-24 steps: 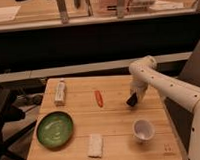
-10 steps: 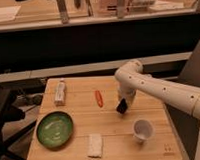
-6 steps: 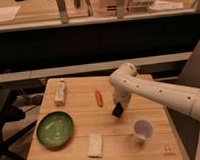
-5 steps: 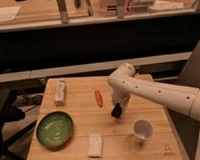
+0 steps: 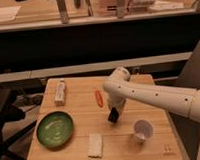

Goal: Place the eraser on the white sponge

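The white sponge [image 5: 95,145], a flat white pad, lies near the front edge of the wooden table [image 5: 80,110]. My gripper [image 5: 114,116] hangs over the middle of the table, up and to the right of the sponge and a little above the wood. It is shut on a small black block at its tip, the eraser [image 5: 113,116]. The white arm reaches in from the right.
An orange-red stick [image 5: 99,98] lies just left of the gripper. A whitish packet [image 5: 60,91] sits at the back left, a green plate [image 5: 54,129] at the front left, and a white cup [image 5: 142,129] at the front right, under the arm.
The arm has swung from the table's right side to its middle, carrying the black block left and nearer the front. Nothing on the table has moved.
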Controlling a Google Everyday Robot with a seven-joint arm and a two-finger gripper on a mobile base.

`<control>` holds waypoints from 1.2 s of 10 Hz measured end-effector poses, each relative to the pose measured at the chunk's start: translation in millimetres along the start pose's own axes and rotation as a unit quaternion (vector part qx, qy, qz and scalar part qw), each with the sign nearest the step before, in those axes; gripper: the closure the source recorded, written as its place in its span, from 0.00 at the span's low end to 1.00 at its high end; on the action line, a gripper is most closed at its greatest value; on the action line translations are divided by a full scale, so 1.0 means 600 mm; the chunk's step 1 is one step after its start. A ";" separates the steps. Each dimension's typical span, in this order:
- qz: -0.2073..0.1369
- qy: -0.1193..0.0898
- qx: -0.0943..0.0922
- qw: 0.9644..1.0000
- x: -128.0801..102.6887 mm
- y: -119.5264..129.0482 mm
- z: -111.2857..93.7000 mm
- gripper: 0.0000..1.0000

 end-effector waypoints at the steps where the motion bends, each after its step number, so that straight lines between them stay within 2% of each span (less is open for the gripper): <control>1: -0.009 -0.001 0.002 1.000 -0.013 -0.007 0.000 0.96; 5: -0.037 -0.003 -0.001 0.999 -0.037 -0.008 0.003 0.96; 7: -0.060 -0.006 0.000 0.998 -0.082 -0.021 0.006 0.96; 12: -0.094 -0.007 -0.001 0.996 -0.123 -0.024 0.013 0.96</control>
